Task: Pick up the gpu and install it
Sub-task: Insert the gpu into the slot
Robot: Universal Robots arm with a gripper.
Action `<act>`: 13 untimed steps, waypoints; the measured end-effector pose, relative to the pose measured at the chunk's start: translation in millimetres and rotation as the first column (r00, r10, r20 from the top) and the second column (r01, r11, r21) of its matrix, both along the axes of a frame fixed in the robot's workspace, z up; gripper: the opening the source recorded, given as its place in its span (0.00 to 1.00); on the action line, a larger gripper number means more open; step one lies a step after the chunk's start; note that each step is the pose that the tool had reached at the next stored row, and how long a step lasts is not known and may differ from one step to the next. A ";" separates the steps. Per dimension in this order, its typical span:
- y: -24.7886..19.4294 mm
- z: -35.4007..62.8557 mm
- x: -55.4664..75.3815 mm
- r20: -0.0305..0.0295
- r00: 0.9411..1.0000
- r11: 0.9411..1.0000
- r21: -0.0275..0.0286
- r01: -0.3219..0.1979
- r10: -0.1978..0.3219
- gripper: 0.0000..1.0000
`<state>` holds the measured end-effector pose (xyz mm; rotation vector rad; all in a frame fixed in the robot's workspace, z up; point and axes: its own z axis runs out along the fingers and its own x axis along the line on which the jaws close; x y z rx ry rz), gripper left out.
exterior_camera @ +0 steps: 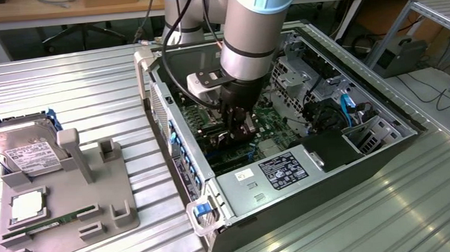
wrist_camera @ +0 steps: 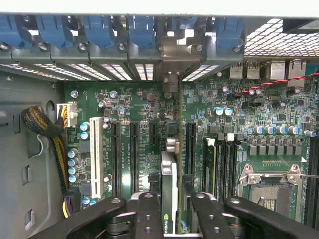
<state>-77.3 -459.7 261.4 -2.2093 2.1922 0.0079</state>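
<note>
holding the gpu [wrist_camera: 168,199] edge-on, the claw [wrist_camera: 169,211] is pinched on the card's two flat faces, one dark finger [wrist_camera: 147,214] on each side, with the small green logo showing between them. the card stands upright inside the open computer case [exterior_camera: 363,171], its lower edge down among the long black expansion slots [wrist_camera: 133,157] of the green motherboard [wrist_camera: 144,107], and its silver bracket [wrist_camera: 171,82] reaches toward the row of blue slot clips [wrist_camera: 104,30] at the case's rear wall. whether the edge connector is fully seated cannot be told.

in the exterior view the arm [exterior_camera: 255,39] reaches straight down into the case, which lies on the ribbed metal tabletop [exterior_camera: 79,87]. on the exterior view's left a grey fixture [exterior_camera: 69,201] holds a silver hard drive [exterior_camera: 25,152] and a green memory stick [exterior_camera: 51,223].

by its look the card is light, thin and stiff, so it should not sag in the grip, but it is fragile: its faces carry components and its contacts would likely suffer from twisting. the flat faces near the top edge, about midway along, seem the sensible hold, as taken here; the smooth black face may be slippery, so any tilt could let it pivot between the fingers.
</note>
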 end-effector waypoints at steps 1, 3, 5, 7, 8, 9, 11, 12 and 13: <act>0.0 0.0 0.0 0.000 1.000 1.000 0.000 0.000 0.000 0.26; 0.0 0.0 0.0 0.000 1.000 1.000 0.000 0.000 0.000 0.26; 0.0 0.0 0.0 0.000 1.000 1.000 0.000 0.000 0.000 0.26; 0.0 0.0 0.0 0.000 1.000 1.000 0.000 0.000 0.000 0.26; 0.0 0.0 -0.1 0.001 1.000 1.000 0.000 0.000 0.000 0.26; 0.0 0.1 -0.5 0.004 1.000 1.000 0.001 0.000 0.000 0.26; 0.0 0.0 -1.9 0.018 1.000 1.000 0.004 0.000 0.000 0.26; 0.1 -0.1 -2.1 0.021 1.000 1.000 0.005 0.000 0.000 0.26; 0.0 -0.1 -2.3 0.023 1.000 1.000 0.005 0.000 0.000 0.26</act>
